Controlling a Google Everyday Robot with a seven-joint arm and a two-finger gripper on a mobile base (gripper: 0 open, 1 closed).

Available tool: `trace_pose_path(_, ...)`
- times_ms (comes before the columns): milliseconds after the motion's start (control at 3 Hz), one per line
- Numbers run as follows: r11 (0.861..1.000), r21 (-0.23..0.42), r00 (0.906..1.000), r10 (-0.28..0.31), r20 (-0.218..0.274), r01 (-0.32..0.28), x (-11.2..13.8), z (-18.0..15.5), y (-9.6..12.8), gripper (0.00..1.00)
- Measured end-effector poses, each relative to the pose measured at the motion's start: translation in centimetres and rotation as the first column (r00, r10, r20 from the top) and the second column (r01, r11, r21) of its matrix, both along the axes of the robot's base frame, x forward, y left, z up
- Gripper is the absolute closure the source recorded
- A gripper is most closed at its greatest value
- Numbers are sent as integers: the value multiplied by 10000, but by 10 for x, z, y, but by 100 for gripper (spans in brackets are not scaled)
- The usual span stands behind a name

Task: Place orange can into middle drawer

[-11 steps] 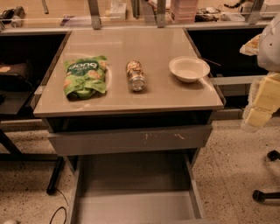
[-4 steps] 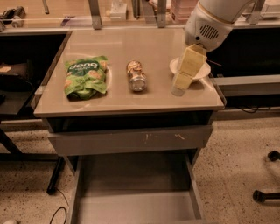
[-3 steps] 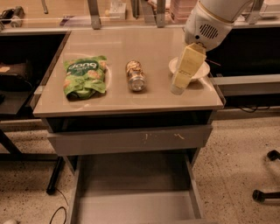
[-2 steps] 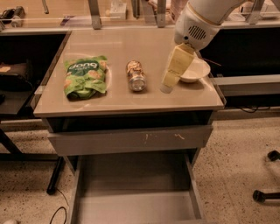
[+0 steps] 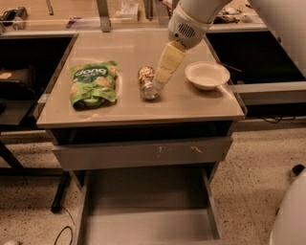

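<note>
Can (image 5: 147, 79), orange-patterned, lying sideways, gripper (image 5: 158, 84) beside it

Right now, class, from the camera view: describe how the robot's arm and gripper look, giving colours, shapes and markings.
The arm has a smooth, rounded white casing, with a round patch of small dark holes near its end. The gripper, over the table by the orange can, is pale cream, flat-sided and tapers to a narrow tip. No cables show.
</note>
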State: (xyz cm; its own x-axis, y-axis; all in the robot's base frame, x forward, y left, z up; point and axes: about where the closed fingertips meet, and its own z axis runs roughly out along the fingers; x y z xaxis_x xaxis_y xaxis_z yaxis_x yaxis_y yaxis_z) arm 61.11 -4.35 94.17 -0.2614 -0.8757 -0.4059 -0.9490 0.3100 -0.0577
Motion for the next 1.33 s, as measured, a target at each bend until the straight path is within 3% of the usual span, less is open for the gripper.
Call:
trace_pose_path(333, 10000, 91, 10000, 38, 41, -38, 1, -2, 3, 0)
trace_pose_path(667, 9993, 170, 9993, -343, -111, 345, 19, -18, 21, 0)
trace_pose_path(1000, 9960, -175, 9949, -889, -467, 882, 39, -38, 30, 0)
trace_pose_path(1333, 9858, -723, 9815, -1585, -1069, 1513, 59, -73, 37, 0)
